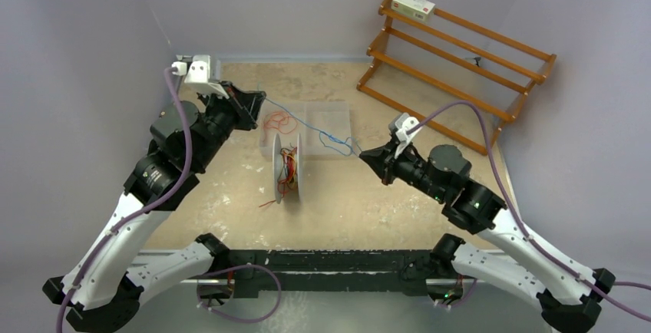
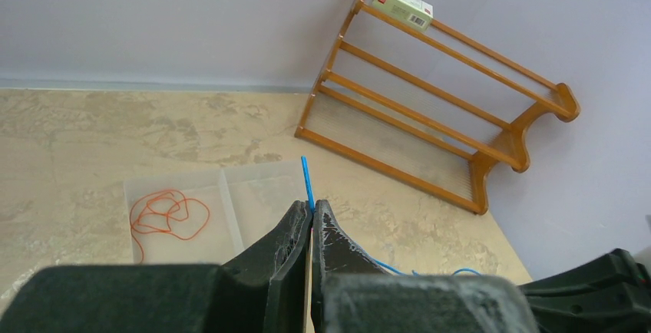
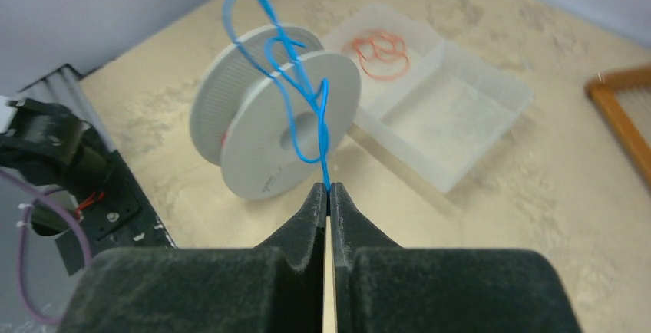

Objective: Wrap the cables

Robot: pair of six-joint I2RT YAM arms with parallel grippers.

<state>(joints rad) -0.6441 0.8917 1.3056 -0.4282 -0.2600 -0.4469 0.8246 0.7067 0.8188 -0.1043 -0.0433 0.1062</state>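
A thin blue cable [image 1: 307, 123] stretches in the air between my two grippers. My left gripper [image 1: 259, 103] is shut on one end; a short blue tip [image 2: 307, 179] sticks out past the fingertips. My right gripper [image 1: 361, 153] is shut on the other, curly end [image 3: 295, 110]. A grey spool [image 1: 288, 170] stands on edge mid-table below the cable, with red-orange cables [image 1: 287, 168] wound on it. Another red-orange cable [image 1: 279, 123] lies coiled in the left compartment of a clear tray [image 1: 338, 110]. The spool [image 3: 276, 118] shows ahead of the right gripper [image 3: 328, 192].
A wooden rack [image 1: 453, 64] stands at the back right with a small green-white box [image 1: 413, 4] on its top shelf. Grey walls close in on the left, back and right. A black rail [image 1: 322, 260] runs along the near table edge.
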